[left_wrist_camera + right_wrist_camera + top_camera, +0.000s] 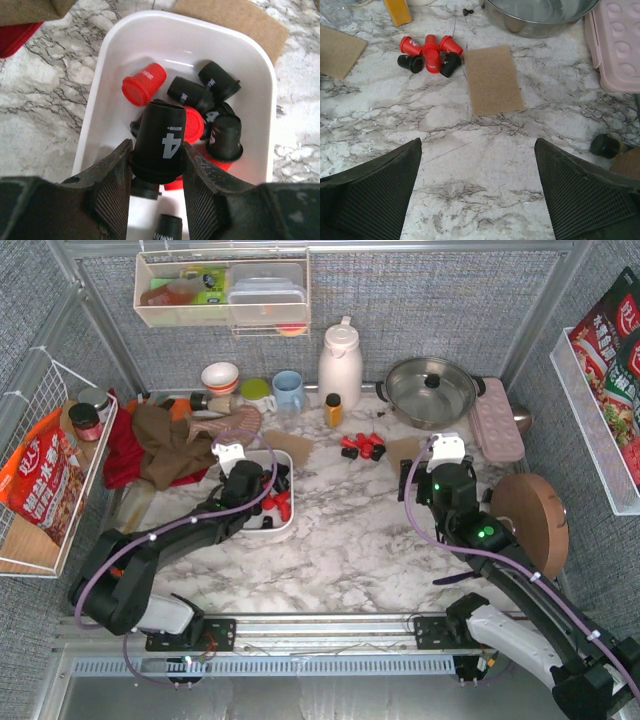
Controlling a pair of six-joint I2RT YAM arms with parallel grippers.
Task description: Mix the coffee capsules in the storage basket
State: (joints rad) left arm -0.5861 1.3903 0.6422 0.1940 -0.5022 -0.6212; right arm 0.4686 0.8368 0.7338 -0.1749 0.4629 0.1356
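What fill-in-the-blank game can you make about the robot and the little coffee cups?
1. The left gripper holds a black capsule marked with the number ____.
2. The storage basket under it is the colour ____.
3. The right gripper holds nothing, and its jaws are wide ____.
4. The loose capsules lying outside the basket are red and ____.

Missing words: 4; white; open; black.

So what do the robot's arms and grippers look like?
The left arm and right arm are black jointed links with white shells near the bases, a purple cable along each and a white block at each wrist. The right one shows green lights. The fingers are black and finely ribbed.
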